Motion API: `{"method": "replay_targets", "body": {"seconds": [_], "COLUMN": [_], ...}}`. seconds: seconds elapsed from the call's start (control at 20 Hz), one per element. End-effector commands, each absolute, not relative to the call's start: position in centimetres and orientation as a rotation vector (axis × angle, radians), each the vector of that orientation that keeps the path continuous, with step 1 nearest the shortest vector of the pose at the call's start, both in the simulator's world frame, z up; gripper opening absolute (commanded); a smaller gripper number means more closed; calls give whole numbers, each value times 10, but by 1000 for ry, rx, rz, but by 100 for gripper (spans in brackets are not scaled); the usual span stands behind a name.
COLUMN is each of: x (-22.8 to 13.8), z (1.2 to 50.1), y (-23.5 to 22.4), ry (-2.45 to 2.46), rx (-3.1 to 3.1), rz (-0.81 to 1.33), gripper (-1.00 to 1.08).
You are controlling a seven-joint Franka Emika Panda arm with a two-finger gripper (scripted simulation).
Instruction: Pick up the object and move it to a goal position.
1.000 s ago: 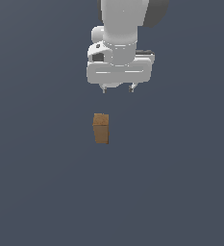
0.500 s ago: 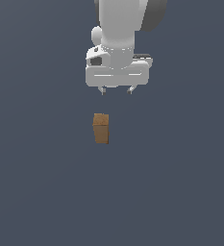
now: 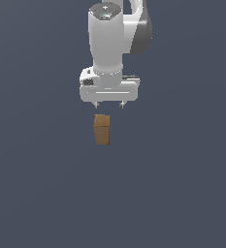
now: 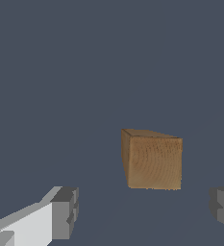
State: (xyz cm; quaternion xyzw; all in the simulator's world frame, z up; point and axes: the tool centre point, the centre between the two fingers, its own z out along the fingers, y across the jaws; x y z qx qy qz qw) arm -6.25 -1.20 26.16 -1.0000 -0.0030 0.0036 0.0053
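Just above block [image 3: 102, 129], end effector [image 3: 109, 104] apart

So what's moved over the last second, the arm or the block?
The gripper has come down toward the block, open, with its fingers apart and holding nothing. The block has stayed upright in the same spot on the grey floor, untouched.

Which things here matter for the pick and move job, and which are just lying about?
Belongs to the job:
small brown wooden rectangular block
white gripper, open, above the block, not touching

Just lying about:
nothing else visible; only the plain dark grey surface
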Motion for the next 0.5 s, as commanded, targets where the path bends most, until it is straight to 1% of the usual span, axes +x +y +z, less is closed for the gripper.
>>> {"method": "replay_targets", "body": {"seconds": [0.0,0.2,0.45], "x": [-63,-65,-68], "z": [242,218,199], "y": [-23,-36,-46], "ry": [3,17,28], "rx": [-3133,-3137,-3140], "rz": [8,4,1], "gripper": [100,100,100]}}
